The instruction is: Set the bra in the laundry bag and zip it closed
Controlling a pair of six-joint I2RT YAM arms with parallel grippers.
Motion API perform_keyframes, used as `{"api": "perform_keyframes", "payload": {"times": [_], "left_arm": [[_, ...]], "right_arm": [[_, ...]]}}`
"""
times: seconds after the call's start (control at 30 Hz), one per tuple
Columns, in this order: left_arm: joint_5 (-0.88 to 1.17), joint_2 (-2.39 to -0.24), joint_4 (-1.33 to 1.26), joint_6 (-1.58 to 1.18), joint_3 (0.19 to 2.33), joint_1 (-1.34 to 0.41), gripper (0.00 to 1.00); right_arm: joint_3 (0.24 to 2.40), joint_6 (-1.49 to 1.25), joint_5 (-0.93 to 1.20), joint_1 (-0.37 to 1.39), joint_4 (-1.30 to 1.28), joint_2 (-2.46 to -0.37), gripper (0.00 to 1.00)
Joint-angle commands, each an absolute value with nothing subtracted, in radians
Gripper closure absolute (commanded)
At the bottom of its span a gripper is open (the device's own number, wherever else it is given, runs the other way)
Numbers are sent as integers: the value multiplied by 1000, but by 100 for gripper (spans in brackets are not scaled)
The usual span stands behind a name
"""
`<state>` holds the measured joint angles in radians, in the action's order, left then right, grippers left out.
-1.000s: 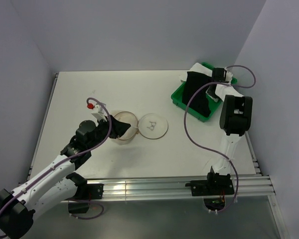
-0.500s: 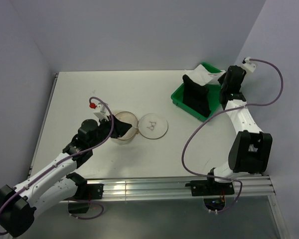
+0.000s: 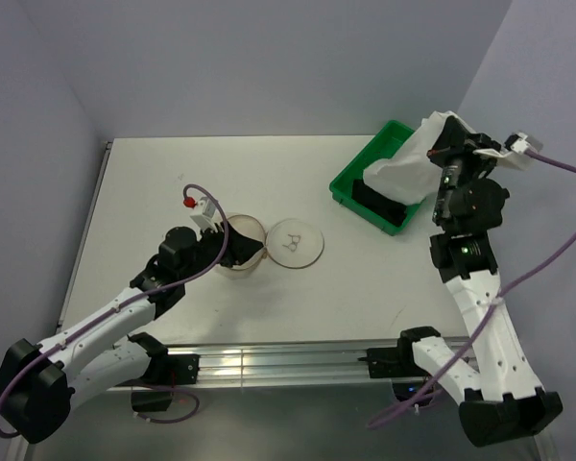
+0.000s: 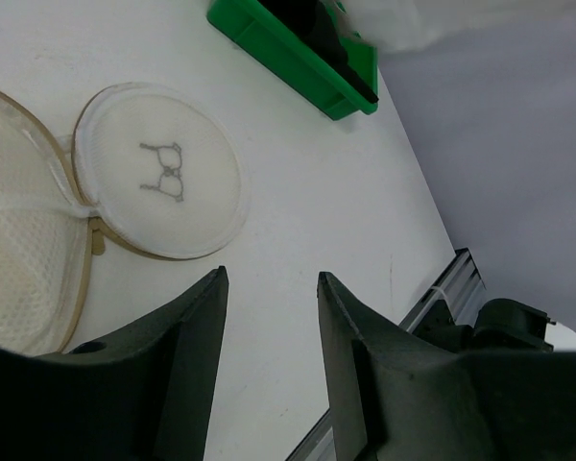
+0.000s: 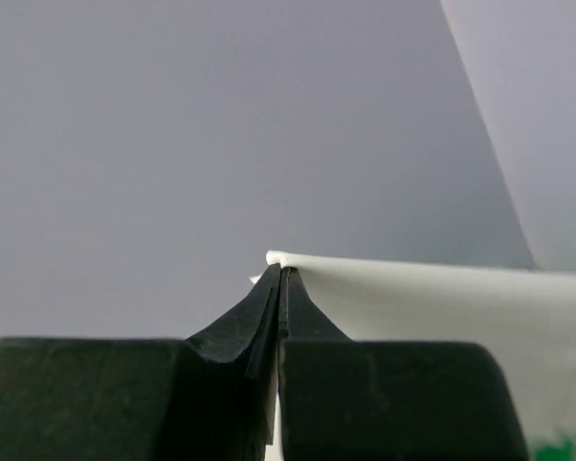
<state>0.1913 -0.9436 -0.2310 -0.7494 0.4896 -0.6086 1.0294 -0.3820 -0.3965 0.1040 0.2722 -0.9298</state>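
Laundry bag (image 3: 245, 233), round tan-rimmed mesh, gapes; right claw (image 5: 279, 279) pinches white cloth (image 3: 408, 163).

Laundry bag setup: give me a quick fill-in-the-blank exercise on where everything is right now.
The right gripper is shut on a ___ cloth.
The bra lies in the ___ tray.
The arm nearest the laundry bag is the ___ one.
Missing words: white, green, left.

No words, numbers or brands can be read. One sign is seen: a small grey line drawing (image 4: 163, 178) of two joined cups, printed at the middle of the laundry bag's (image 3: 238, 252) open round lid (image 4: 125, 115).
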Motion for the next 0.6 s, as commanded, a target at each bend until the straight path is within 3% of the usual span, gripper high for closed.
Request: {"api": "perform_keyframes", "payload": {"times": [0.0,0.37,0.57], "left_arm": [[241,-966,-301,-775,535,-615,51],[241,-1052,-304,-756,621,-692,47],[250,-1101,-296,-741,672,-704,47]], "right_arm": [[1055,-331,-433,153,302,-866,100],[1016,-465,-241,328,-80,-573,100],[1110,-512,24,328,-392,-448,100]]}}
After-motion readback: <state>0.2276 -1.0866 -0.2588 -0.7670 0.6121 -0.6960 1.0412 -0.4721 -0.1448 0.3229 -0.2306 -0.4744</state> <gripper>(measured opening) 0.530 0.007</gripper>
